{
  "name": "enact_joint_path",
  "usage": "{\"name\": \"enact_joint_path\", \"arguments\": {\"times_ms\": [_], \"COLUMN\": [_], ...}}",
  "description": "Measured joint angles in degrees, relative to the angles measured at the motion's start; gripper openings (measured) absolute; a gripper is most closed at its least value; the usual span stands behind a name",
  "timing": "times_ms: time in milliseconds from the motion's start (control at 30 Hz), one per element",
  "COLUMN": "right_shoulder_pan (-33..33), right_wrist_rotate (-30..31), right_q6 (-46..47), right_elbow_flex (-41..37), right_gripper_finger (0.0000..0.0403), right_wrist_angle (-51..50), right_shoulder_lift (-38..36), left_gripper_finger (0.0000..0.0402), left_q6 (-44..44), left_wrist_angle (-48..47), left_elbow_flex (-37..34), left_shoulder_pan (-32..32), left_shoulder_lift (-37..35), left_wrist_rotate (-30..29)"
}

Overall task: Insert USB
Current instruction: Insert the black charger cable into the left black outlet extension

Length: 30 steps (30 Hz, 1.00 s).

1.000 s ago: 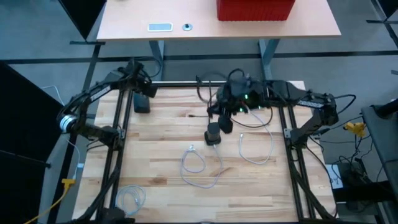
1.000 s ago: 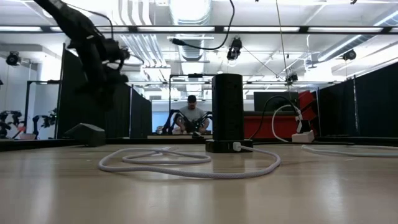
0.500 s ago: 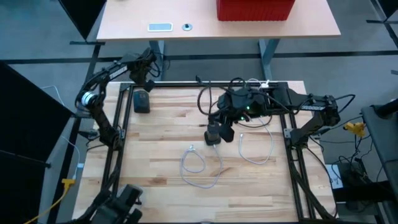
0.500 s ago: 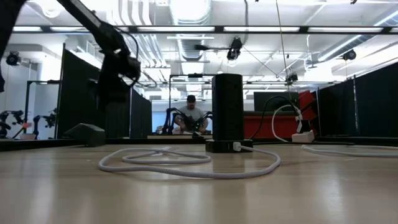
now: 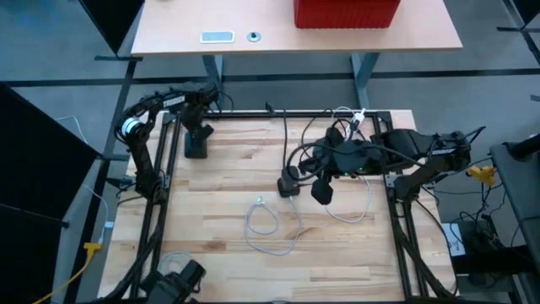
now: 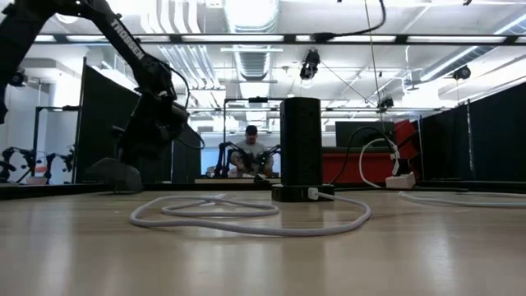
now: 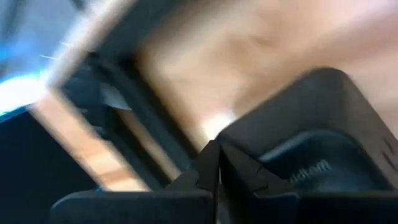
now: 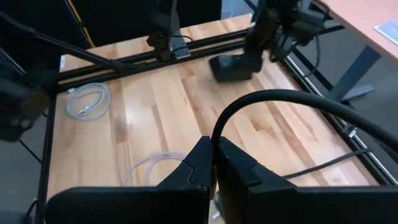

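Note:
A white USB cable (image 5: 270, 226) lies in loose loops on the wooden table, near a black tower-shaped socket block (image 5: 288, 184) that stands upright at mid-table (image 6: 301, 148). My right gripper (image 5: 323, 194) hangs shut above the table just right of the block; a black cord (image 8: 280, 96) arches right past its fingertips (image 8: 214, 146). My left gripper (image 5: 200, 128) is shut and points steeply down onto a small dark box (image 5: 196, 145) at the far left (image 7: 323, 124). In the low view its fingertips (image 6: 136, 154) touch the box (image 6: 115, 174). My right gripper is shut where the black cord's arch (image 8: 217, 134) begins, but the fingers hide that spot. I cannot tell whether they touch the cord.
A second white cable (image 5: 348, 203) lies right of the block, with more cords at the far right (image 5: 350, 118). A coiled cable (image 5: 173, 266) lies at the near left corner. Black frame rails run along the left, right and far edges. A person sits beyond the table (image 6: 253, 152).
My left gripper has come down and tipped steeply downward over the small dark box. My right gripper has moved from over the socket block toward the table's right and near edges.

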Motion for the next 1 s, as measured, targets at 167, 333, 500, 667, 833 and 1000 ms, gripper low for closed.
{"name": "enact_joint_path", "arguments": {"times_ms": [167,333,500,667,833,1000], "right_shoulder_pan": [0.15,-0.05,-0.51,-1.05,-1.56,-0.62], "right_wrist_rotate": [0.62,1.18,-1.46,-5.54,-9.74,-10.88], "right_q6": [-0.47,-4.34,-8.58,-12.02,-15.28,-11.08], "right_elbow_flex": [-0.01,-0.07,-4.88,-11.4,-17.95,-20.36], "right_gripper_finger": [0.0,0.0,0.0,0.0,0.0,0.0], "right_wrist_angle": [-1.09,-0.62,8.28,19.2,30.27,35.27], "right_shoulder_lift": [-0.16,-0.3,-0.24,-0.16,-0.04,1.87], "left_gripper_finger": [0.0,0.0,0.0,0.0,0.0,0.0], "left_q6": [-4.82,-9.77,-16.33,-23.25,-29.97,-27.56], "left_wrist_angle": [0.73,0.57,-3.21,-7.68,-11.84,-4.34], "left_elbow_flex": [-5.75,-7.56,-9.78,-14.29,-18.94,-27.42], "left_shoulder_pan": [-8.72,-20.55,-25.6,-29.16,-32.61,-32.46], "left_shoulder_lift": [-4.3,-12.97,-22.96,-33.3,-43.46,-44.33], "left_wrist_rotate": [11.63,13.96,14.43,15.51,16.56,15.96]}}
